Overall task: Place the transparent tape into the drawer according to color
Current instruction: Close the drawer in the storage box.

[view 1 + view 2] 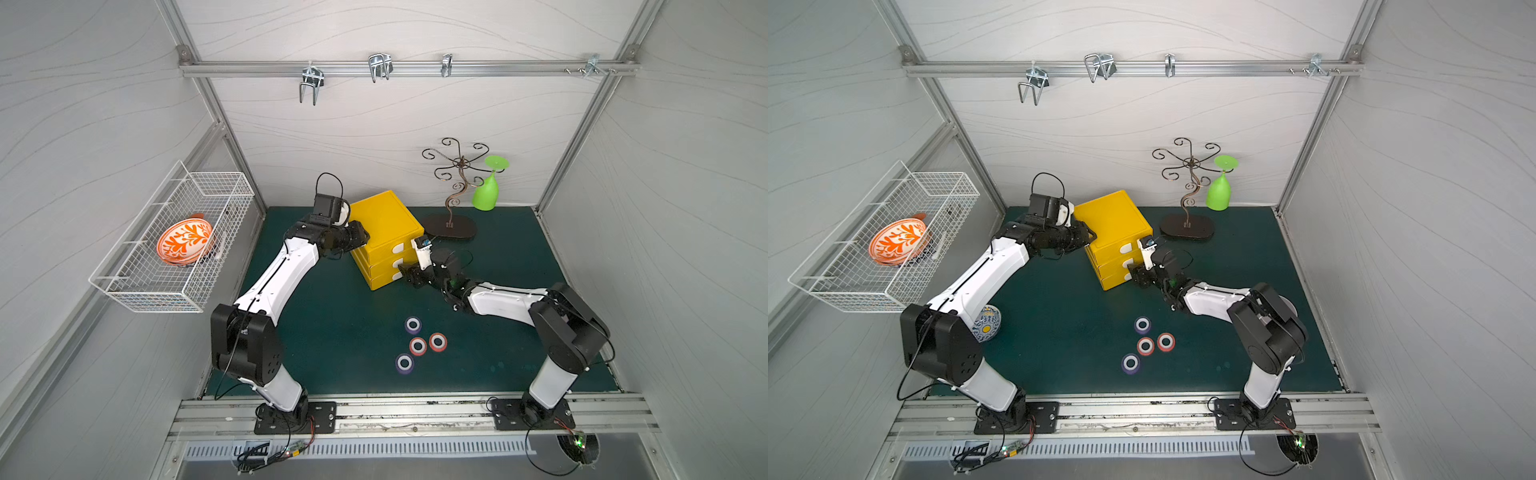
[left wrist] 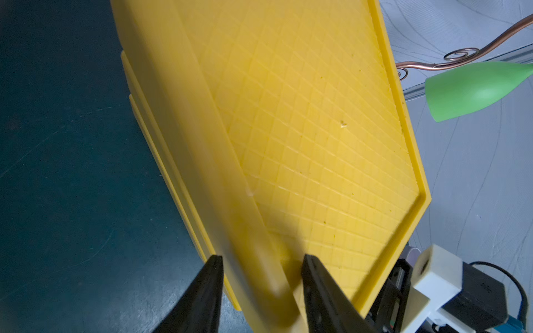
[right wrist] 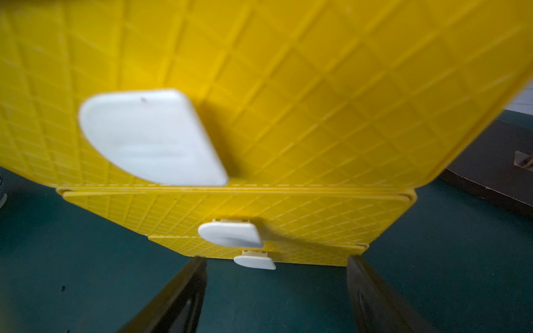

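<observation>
- Box (image 1: 384, 220): it stands on the mat (image 1: 332, 324). Its three drawers (image 3: 288, 210) all look shut, and their fronts face the arm bases.
- Left gripper (image 2: 262, 261): it sits at the box's top edge, on the corner away from the right arm. Its fingers (image 2: 320, 288) are partly closed astride the raised rim, one on the lid and one down the side wall. I read this as a pinch that steadies the box.
- Right gripper (image 3: 277, 259): it is low in front of the drawer fronts. Its fingers (image 3: 372, 291) are spread wide and hold nothing. I see no contact with the box.
- Key relation: the bottom handle (image 3: 255, 262) lies just ahead of the right fingertips and between them, a little off centre.
  - The tab's long axis runs across the drawer front, along the same line as the gap between the fingertips.
  - I judge that closing here would catch the tab by its short ends, so the coming pull depends on centring first.
- Rolls: four lie flat on the mat, well apart from the box, out from its drawer side.
  - A purple roll (image 1: 412, 325) is nearest the box.
  - The red pair (image 1: 417, 345) comes next, the two just beside each other.
  - A second purple roll (image 1: 404, 363) is farthest.
  - No orange-yellow roll shows in any view.
- Nearer arm: the right gripper is free and closer to both the handles and the rolls. The left gripper is occupied at the box's far corner.
</observation>
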You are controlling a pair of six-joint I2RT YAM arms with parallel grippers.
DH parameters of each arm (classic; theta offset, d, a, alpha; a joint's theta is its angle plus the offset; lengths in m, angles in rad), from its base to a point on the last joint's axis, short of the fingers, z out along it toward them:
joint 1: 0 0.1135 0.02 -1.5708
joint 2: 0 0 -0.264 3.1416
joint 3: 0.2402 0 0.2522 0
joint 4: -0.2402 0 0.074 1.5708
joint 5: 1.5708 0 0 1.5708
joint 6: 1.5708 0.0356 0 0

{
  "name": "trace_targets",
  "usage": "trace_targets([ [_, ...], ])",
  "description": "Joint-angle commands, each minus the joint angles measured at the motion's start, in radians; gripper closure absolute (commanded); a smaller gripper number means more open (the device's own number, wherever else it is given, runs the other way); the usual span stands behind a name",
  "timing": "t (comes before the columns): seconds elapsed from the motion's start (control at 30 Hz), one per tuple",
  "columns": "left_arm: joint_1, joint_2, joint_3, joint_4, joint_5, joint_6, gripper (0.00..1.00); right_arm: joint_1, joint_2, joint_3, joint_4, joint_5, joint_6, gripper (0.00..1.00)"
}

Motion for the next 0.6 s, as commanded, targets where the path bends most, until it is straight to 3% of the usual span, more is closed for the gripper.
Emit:
trace_targets([
  [0.0, 0.007, 0.034, -0.013, -0.003, 0.002, 0.024, 0.52, 0.019, 0.030, 0.037, 0.039, -0.003, -0.005, 0.19],
  [0.57, 0.017, 0.039, -0.008, -0.005, 0.016, 0.024, 0.53, 0.035, 0.106, 0.076, 0.079, 0.054, -0.011, 0.22],
])
